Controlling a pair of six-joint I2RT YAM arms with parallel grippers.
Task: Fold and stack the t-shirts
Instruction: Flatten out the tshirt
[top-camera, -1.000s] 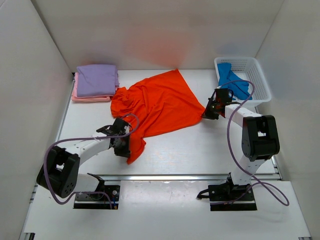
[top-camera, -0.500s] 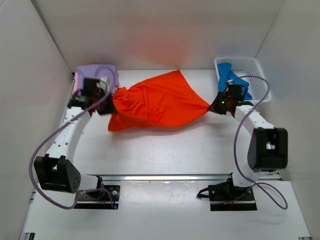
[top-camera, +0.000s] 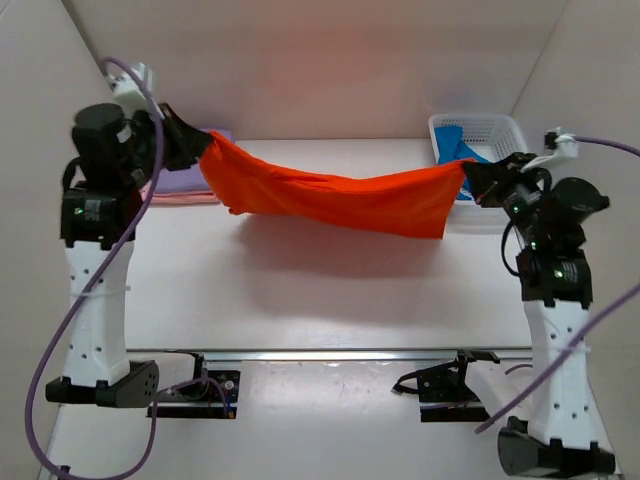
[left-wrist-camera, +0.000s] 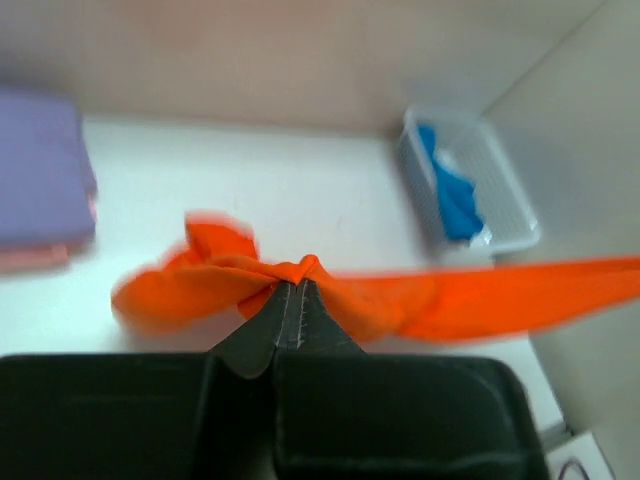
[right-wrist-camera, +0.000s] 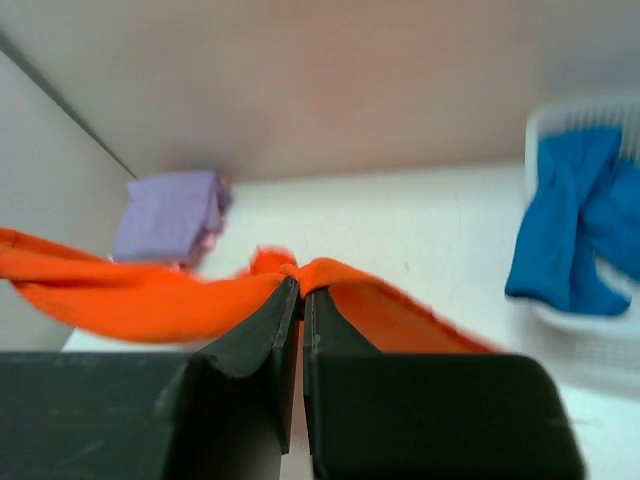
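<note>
The orange-red t-shirt (top-camera: 330, 200) hangs stretched in the air between both grippers, well above the table. My left gripper (top-camera: 198, 143) is shut on its left end, which shows in the left wrist view (left-wrist-camera: 300, 268). My right gripper (top-camera: 472, 178) is shut on its right end, which shows in the right wrist view (right-wrist-camera: 296, 272). A folded lavender-purple t-shirt (left-wrist-camera: 40, 180) lies on a pink one (top-camera: 160, 192) at the back left, partly hidden by the left arm. A blue t-shirt (right-wrist-camera: 575, 230) lies in the basket.
A white mesh basket (top-camera: 500, 128) stands at the back right, close behind the right gripper. White walls enclose the table on three sides. The arm bases sit at the near edge.
Both arms have risen high and apart, lifting the orange-red t-shirt off the table and stretching it into a sagging band between them.
</note>
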